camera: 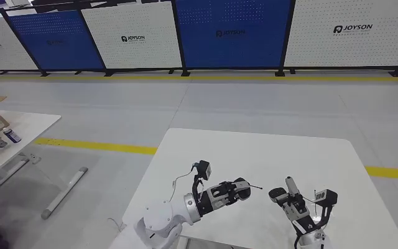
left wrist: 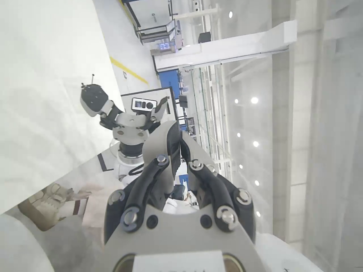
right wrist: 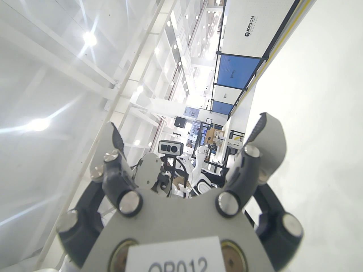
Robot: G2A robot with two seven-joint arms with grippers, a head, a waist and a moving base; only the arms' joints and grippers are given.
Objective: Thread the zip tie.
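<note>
Top view: right gripper [camera: 309, 192] over table [camera: 249, 149]

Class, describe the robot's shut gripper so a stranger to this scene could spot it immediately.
At the white table's near edge are two arms. Unlike the right gripper, spread wide open, the left gripper has its fingers pressed together, a thin dark zip tie poking out.

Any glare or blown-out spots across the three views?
Right wrist view: ceiling lamps flare into long star streaks. Left wrist view: the lamps are small round spots, but the table reads as nearly featureless white. Top view: even light, just a small glare spot on the table.
</note>
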